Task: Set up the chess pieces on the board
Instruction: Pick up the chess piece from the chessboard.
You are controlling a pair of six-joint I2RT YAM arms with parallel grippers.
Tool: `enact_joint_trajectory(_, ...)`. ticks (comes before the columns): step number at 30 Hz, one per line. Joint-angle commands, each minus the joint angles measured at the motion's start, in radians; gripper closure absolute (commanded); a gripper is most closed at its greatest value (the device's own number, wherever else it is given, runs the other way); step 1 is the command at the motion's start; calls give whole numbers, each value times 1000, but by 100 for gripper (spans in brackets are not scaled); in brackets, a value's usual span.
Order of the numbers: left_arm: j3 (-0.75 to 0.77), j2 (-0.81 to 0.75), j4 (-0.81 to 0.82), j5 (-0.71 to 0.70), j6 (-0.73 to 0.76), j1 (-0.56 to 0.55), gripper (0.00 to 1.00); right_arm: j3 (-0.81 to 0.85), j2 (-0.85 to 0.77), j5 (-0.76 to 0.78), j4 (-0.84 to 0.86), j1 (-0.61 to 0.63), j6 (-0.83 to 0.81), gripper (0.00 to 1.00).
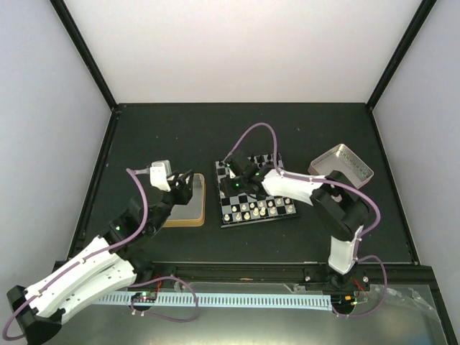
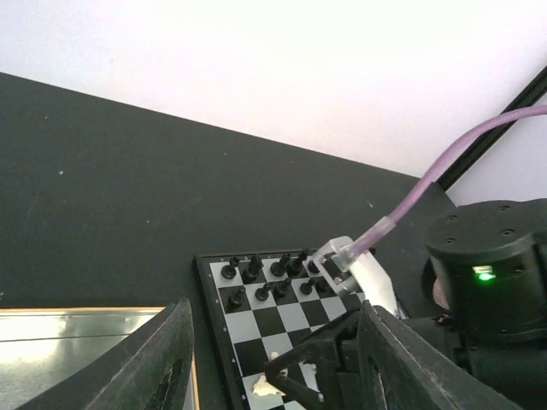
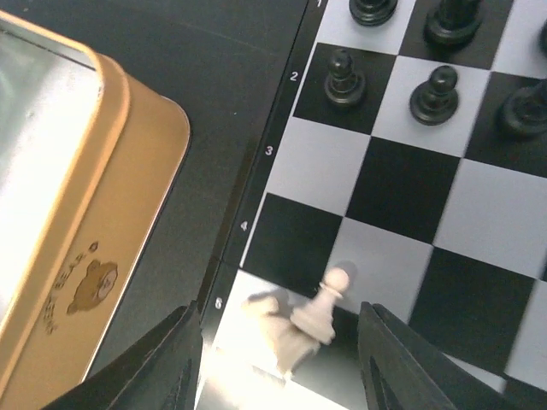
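The right end effector (image 3: pixel 280 342) hung low over the board (image 3: pixel 402 181). Its fingers (image 3: pixel 184 359) were spread either side of a cream pawn (image 3: pixel 329 301) at the lower centre of the frame without touching it, apparently lined up to grip or seat the piece. A second cream piece (image 3: pixel 272 329), blurred, lay just left of the pawn. Black pieces (image 3: pixel 344 77) filled the rows at upper right. At the left of the overhead view, the left end effector (image 1: pixel 181 188) hovered wide and empty above the gold-rimmed tin tray (image 1: pixel 195 213), likely keeping clear of the board on the table (image 1: pixel 287 129).
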Motion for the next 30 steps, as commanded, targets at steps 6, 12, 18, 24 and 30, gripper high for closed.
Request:
enact_joint_trajectory(6,-23,-27,-51,-22,-17,16,46,110,108,107,-113,39,94,53)
enact_joint_trajectory(12,-34,-31,-47,-10,-12,18,46,101,103,146,-175,42,103,56)
enact_joint_trajectory(18,-38,-28,-50,-2,-8,17,46,57,57,154,-194,41,113,64)
enact_joint_trajectory(24,-40,-18,-45,6,-7,20,46,59,43,157,-229,41,115,63)
enact_joint_trajectory(30,-39,-9,-39,11,-8,20,46,81,45,96,-230,41,70,58)
